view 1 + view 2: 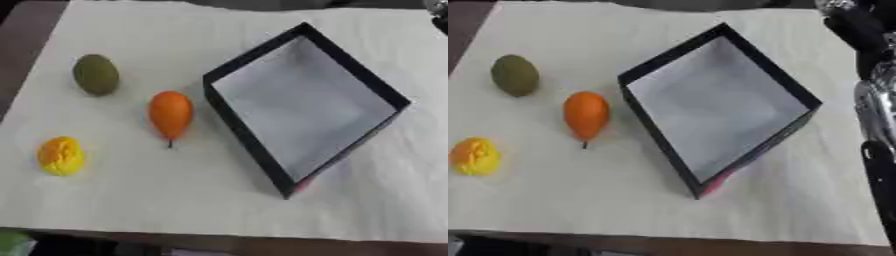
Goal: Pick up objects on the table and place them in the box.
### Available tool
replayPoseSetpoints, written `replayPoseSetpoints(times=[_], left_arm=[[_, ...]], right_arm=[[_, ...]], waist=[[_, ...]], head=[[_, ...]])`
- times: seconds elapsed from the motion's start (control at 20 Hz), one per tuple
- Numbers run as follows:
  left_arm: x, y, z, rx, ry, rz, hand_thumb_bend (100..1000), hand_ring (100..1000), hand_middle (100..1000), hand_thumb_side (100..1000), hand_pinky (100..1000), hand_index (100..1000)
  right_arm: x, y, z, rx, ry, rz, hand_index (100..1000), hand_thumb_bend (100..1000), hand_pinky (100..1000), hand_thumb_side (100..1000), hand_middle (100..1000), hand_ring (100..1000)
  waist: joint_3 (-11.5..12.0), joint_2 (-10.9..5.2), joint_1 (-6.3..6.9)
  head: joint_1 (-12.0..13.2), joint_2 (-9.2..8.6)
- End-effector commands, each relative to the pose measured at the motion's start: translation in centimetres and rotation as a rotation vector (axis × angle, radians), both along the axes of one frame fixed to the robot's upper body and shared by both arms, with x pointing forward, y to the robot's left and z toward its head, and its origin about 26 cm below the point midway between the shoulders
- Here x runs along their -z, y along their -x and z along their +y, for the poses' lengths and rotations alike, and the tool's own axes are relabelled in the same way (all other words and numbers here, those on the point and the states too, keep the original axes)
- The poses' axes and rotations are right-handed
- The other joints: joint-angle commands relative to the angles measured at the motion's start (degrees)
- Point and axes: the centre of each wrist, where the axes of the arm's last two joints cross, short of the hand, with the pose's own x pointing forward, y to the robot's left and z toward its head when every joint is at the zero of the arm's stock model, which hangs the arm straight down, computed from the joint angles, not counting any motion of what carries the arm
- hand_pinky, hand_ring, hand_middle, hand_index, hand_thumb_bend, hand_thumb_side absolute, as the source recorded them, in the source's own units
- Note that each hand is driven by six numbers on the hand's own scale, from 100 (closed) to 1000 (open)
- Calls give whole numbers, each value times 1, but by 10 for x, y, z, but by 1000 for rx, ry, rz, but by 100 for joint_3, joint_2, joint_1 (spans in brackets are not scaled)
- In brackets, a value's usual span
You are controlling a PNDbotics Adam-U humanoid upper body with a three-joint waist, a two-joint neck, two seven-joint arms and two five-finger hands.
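three fruits lay outside the black box [252,145], none of them in my grasp.

the orange fruit [170,114] sat just left of the box, the olive-green fruit [95,74] farther left and beyond it, the yellow-orange fruit [61,155] farther left and nearer me, all on the pale tabletop [175,200]. my right arm [872,100] hung right of the box; i couldn't tell how its fingers stood.

light: even, fairly bright, soft | shadows: faint, short beside the box [254,145] wall and under the orange fruit [171,112] | glare: none | focus: whole picture blurred, edges smeared, right arm [877,115] indistinct
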Motion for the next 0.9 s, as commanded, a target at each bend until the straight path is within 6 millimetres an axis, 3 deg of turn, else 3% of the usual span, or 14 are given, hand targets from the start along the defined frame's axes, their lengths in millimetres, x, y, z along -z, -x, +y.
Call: replayPoseSetpoints(times=[0.05, 0.25, 0.4, 0.6, 0.9], left_arm=[[-24, 5, 8, 7, -191, -30, 472, 784, 882, 642, 736, 884], [-54, 21, 18, 42, -601, 56, 510, 815, 885, 660, 759, 894], [-69, 32, 25, 130, -958, 254, 526, 814, 880, 692, 768, 904], [-77, 38, 37, 260, -1279, 592, 571, 812, 859, 715, 798, 920], [-74, 42, 45, 395, -1515, 948, 656, 812, 820, 656, 808, 929]], right_arm=[[-7, 2, -1, -1, 11, -23, 880, 396, 810, 291, 730, 754], [-7, 3, -3, 7, 22, -18, 880, 396, 811, 294, 731, 754], [-7, 3, -3, 7, 33, -11, 880, 396, 811, 295, 731, 754], [-6, 3, -4, 8, 44, -3, 881, 395, 811, 298, 732, 755], [-5, 3, -5, 11, 52, 3, 880, 392, 811, 299, 732, 755]], waist=[[6, -199, -53], [9, -193, 0], [11, -193, 51], [9, -184, 100], [1, -187, 156]], head=[[-6, -2], [-22, -2], [-29, -2], [-28, -2], [-33, -2]])
